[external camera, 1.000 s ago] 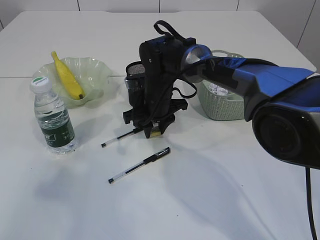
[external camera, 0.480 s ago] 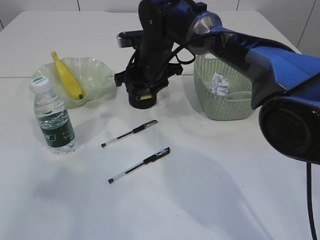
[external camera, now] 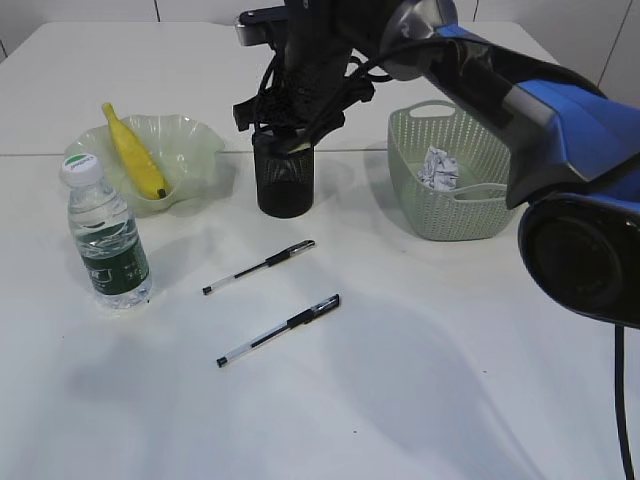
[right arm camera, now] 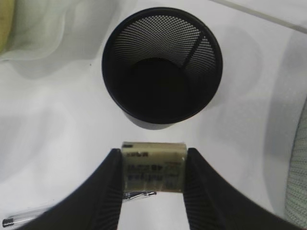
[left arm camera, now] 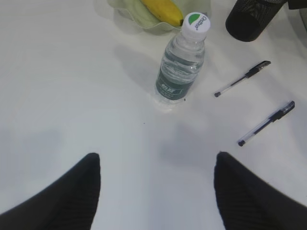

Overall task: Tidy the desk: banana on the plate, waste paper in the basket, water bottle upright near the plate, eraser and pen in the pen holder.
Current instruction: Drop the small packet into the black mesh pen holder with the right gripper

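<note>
banana [left arm camera: 160,9]: cut by top edge | eraser [right arm camera: 153,165]: label print blurred, perhaps unreadable | pen holder [external camera: 284,180]: rim hidden behind right gripper [external camera: 290,140] | basket [right arm camera: 298,187]: cropped at right edge

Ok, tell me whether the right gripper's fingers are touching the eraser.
Touching. In the right wrist view the eraser sits clamped between the right gripper's two black fingers, both sides pressed against it with no gap, above the pen holder.

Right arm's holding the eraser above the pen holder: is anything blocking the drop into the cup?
Nothing visible does. The right gripper holds the eraser just short of the pen holder, whose mouth is open and looks empty. Both pens lie on the desk, apart from the cup.
</note>
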`<act>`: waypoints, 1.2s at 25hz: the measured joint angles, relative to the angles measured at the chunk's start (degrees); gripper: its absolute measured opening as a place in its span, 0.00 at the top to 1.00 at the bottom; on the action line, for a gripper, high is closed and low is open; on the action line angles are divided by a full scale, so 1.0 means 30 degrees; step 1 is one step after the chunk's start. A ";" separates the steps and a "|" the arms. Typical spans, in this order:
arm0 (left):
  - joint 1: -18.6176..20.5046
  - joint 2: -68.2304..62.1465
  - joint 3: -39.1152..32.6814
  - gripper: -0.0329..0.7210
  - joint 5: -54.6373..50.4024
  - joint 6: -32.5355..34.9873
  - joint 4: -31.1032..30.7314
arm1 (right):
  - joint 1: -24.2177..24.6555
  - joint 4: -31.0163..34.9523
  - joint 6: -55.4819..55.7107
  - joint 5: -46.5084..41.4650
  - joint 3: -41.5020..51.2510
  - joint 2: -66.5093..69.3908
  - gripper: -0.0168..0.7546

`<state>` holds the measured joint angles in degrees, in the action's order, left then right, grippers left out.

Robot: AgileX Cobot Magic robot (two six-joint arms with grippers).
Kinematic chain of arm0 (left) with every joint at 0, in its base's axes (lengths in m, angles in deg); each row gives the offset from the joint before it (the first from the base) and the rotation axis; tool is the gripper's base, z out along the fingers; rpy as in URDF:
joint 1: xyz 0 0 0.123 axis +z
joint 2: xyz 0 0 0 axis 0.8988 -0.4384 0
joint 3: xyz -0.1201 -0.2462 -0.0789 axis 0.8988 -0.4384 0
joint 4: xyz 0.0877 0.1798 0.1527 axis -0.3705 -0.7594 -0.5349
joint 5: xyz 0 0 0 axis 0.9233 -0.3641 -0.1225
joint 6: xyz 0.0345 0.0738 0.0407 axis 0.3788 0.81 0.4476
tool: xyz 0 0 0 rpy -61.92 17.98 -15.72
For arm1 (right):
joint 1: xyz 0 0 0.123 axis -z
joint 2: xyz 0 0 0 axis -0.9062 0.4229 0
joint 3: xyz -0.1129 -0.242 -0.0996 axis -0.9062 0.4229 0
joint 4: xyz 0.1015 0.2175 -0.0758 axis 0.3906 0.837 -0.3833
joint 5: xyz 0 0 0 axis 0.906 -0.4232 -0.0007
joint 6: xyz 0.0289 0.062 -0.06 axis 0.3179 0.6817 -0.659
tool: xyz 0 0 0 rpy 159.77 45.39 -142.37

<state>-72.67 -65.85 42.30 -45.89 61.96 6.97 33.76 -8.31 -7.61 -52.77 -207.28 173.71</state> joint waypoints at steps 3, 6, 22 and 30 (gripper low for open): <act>0.0000 0.0000 0.0000 0.26 0.0008 0.0000 0.0000 | 0.0000 -0.0346 0.0000 0.0304 0.0000 0.0000 0.62; 0.0000 0.0000 0.0000 0.26 0.0008 0.0000 0.0000 | 0.0000 -0.0463 0.0000 0.1424 0.0000 0.0000 0.62; 0.0000 0.0000 0.0000 0.26 0.0040 0.0000 0.0000 | 0.0000 -0.0894 -0.0009 0.4687 0.0000 0.0519 0.61; 0.0000 0.0000 0.0000 0.26 0.0373 0.0000 0.0000 | 0.0000 -0.1516 -0.0009 0.5103 0.0000 0.0536 0.60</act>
<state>-72.67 -65.85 42.30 -44.77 61.96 6.97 33.76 -12.86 -7.64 -37.46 -207.28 175.32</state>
